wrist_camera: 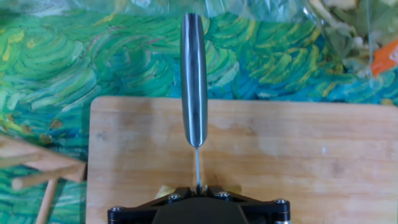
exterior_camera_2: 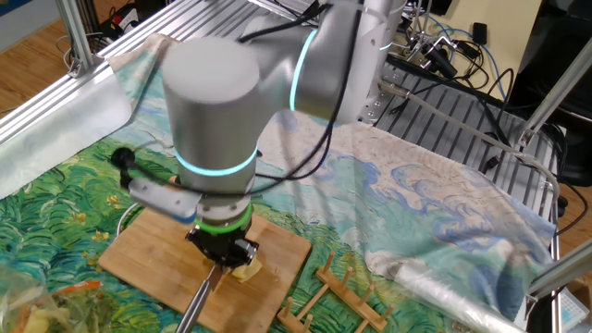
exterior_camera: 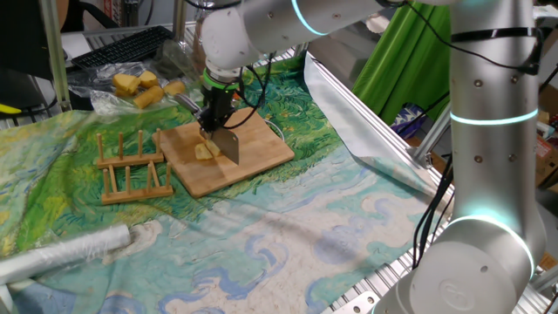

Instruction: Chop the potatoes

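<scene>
My gripper (exterior_camera: 214, 115) is shut on a knife and holds it over a bamboo cutting board (exterior_camera: 261, 148). The knife's blade (exterior_camera: 229, 145) stands edge-down beside the potatoes (exterior_camera: 205, 152), a small pale-yellow cluster on the board. In the other fixed view the gripper (exterior_camera_2: 222, 248) sits right above the potatoes (exterior_camera_2: 248, 271), with the steel handle (exterior_camera_2: 194, 303) sticking out toward the front. In the hand view the handle (wrist_camera: 194, 81) points away from the gripper (wrist_camera: 198, 186) across the board (wrist_camera: 298, 155). Only slivers of potato (wrist_camera: 164, 190) show there, on both sides of the jaws.
A wooden peg rack (exterior_camera: 131, 167) lies left of the board and shows in the other fixed view (exterior_camera_2: 344, 296). A clear bag with yellow chunks (exterior_camera: 139, 87) lies behind it. A roll of plastic film (exterior_camera: 61, 253) lies at the front left. Aluminium frame rails (exterior_camera: 392, 153) border the table.
</scene>
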